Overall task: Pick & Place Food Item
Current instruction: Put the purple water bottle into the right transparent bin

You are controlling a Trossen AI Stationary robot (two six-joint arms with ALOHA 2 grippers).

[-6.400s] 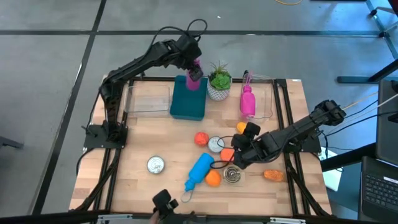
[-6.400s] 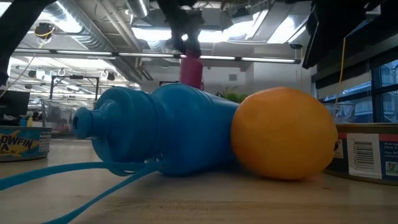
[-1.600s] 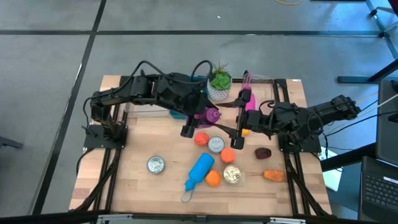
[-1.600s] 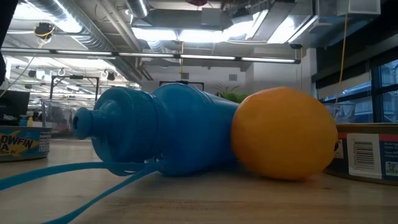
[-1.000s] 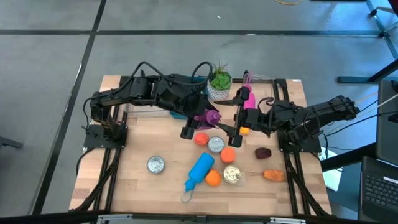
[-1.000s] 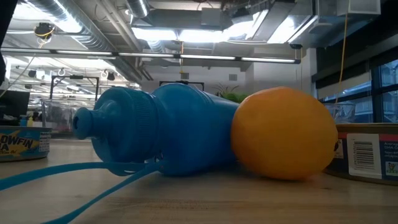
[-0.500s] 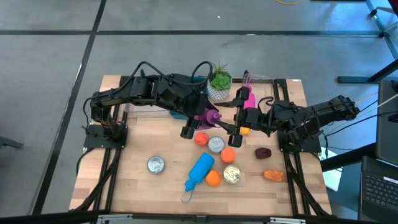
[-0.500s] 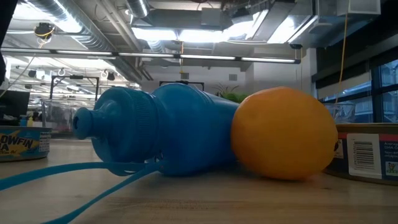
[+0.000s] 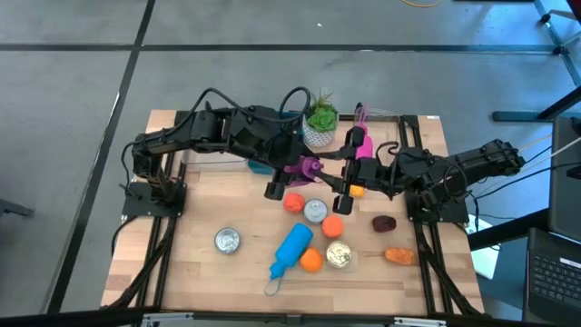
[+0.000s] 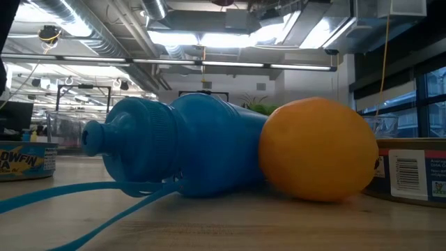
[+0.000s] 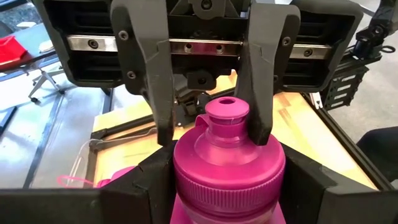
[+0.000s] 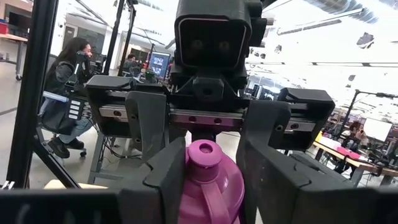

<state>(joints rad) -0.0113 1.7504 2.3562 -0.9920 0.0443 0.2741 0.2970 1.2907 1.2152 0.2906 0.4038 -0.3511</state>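
High view: the two arms meet above the middle of the counter (image 9: 204,209), and between them hangs a magenta bottle (image 9: 307,168), roughly upright and clear of the wood. It is a drink bottle, not food. The fruit and cans lie loose on the counter below it.

The left hand (image 9: 290,169) is closed on the bottle's body, about half shut, with the wide cap poking out past its grip. The right hand (image 9: 334,177) faces it from the other side and sits around the cap end. Whether it has actually clamped on, I cannot tell.

The bottle looks like hard, smooth plastic. It is probably stiff enough to take a firm squeeze, light if empty, and slick on the round body. The ribbed band of the cap should give better purchase than the glossy wall, though a cap can turn or pop under side load. The narrow spout on top is a poor place to pinch. The safer hold, I judge, is across the body just below the cap, square to its axis. One hand should not let go until the other is firmly on.
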